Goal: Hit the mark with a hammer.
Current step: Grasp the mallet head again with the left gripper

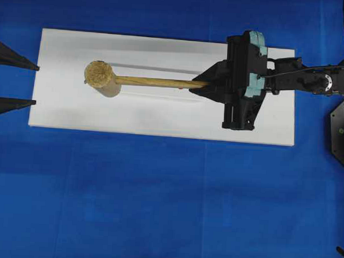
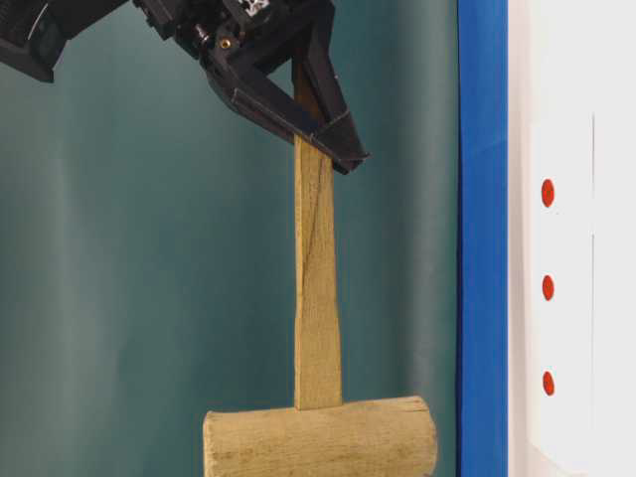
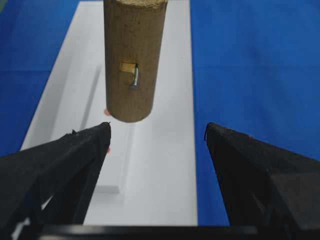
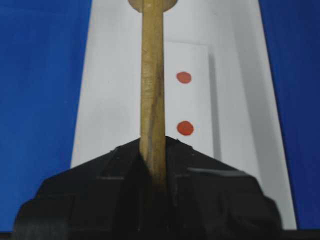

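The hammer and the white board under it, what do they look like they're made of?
The hammer looks like unfinished light wood: grain lines run along the handle, and the head is rough and matte. The white board is smooth and matte, perhaps foam board or plastic; the pictures leave that open. The right pincer grips the handle.

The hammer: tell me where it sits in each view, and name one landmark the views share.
Overhead: hammer lies left to centre over the white board, handle running right into the right gripper.
Table-level: it hangs centre, head at the bottom edge, handle up into the jaws.
Left wrist: only the head shows, top centre.
Right wrist: the handle runs up the centre, head cut off at top.
Shared landmark: the white board.
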